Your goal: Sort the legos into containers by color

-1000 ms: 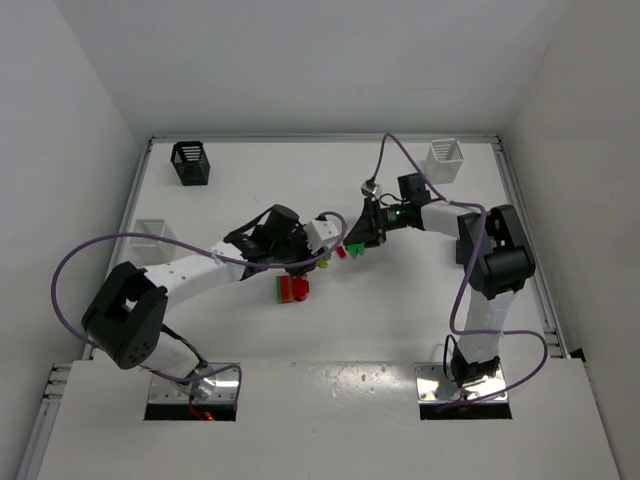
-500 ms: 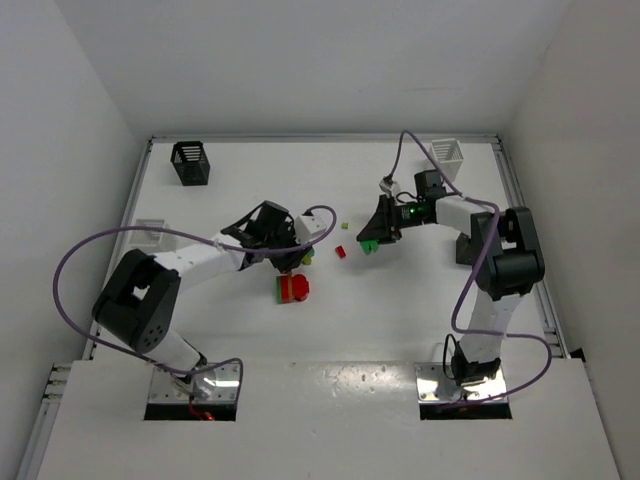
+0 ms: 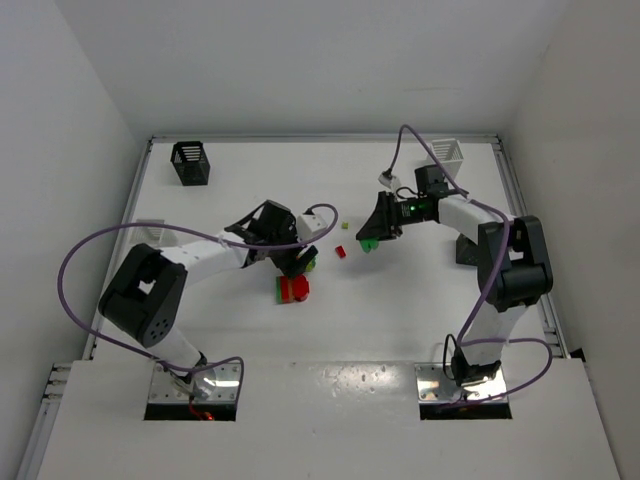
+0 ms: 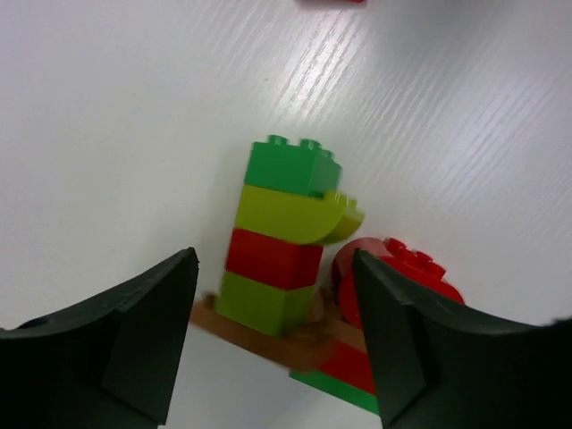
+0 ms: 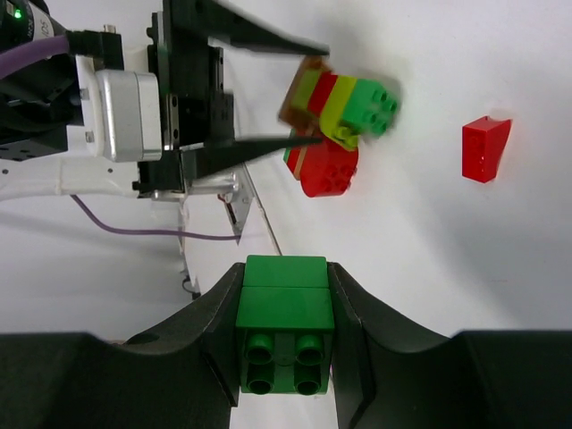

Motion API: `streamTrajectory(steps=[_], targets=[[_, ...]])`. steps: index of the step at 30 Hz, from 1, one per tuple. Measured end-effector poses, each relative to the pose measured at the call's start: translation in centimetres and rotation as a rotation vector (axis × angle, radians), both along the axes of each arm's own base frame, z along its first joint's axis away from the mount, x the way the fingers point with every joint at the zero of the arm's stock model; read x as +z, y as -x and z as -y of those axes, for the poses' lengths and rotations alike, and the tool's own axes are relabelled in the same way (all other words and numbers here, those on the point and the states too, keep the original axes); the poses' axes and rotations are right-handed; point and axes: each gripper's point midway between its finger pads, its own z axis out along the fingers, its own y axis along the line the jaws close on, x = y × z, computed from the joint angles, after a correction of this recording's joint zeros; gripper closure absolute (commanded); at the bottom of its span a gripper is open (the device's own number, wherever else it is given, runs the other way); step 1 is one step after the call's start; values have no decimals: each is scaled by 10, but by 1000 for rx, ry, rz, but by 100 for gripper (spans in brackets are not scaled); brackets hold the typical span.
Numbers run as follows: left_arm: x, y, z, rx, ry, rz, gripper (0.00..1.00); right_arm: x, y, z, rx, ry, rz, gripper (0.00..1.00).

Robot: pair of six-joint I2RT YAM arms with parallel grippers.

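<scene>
A multicolour stack of legos (image 4: 281, 241), green, yellow-green and red on a brown plate, lies on the table against a red and green cluster (image 4: 393, 295). My left gripper (image 4: 273, 357) is open, one finger on each side of the stack with a gap at both sides. In the top view this gripper (image 3: 297, 262) hovers just above the pile (image 3: 293, 289). My right gripper (image 5: 284, 273) is shut on a green brick (image 5: 284, 335), held off the table at centre right (image 3: 370, 241). A small red lego (image 3: 340, 252) and a tiny yellow-green piece (image 3: 345, 225) lie between the arms.
A black container (image 3: 190, 163) stands at the far left corner and a white container (image 3: 447, 152) at the far right. Another white container (image 3: 150, 231) sits at the left edge, partly behind the left arm's purple cable.
My left gripper has opened and let go of the multicolour stack, which now lies by the red cluster. The right gripper drew away to the right with the green brick.
</scene>
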Motion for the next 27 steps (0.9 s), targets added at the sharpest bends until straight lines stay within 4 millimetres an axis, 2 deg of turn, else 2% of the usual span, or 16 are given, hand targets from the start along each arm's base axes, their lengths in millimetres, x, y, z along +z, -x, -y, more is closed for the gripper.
streamTrajectory(steps=[1, 4, 7, 9, 12, 15, 17, 21, 27], targets=[[-1, 0, 0, 3, -2, -3, 15, 0, 0, 0, 1, 0, 0, 100], [-2, -1, -4, 27, 8, -22, 14, 0, 0, 0, 2, 0, 2, 100], [8, -3, -6, 38, 87, -58, 14, 1, 2, 0, 9, -9, 2, 100], [29, -4, -1, 48, 192, -89, 14, 3, 4, -1, 20, -24, -1, 100], [78, -6, 22, 6, 404, -131, 15, 11, 11, -5, 49, -72, -19, 100], [117, 3, 49, -49, 610, -216, 15, 21, 14, -14, 74, -118, -35, 100], [132, 13, 62, -65, 711, -298, 15, 24, 14, -20, 68, -132, -24, 100], [143, 28, 73, -45, 827, -430, 15, 38, 15, -30, -5, -165, -29, 100], [164, 34, 80, 17, 949, -566, 25, 61, -6, -34, -174, -249, -62, 100]])
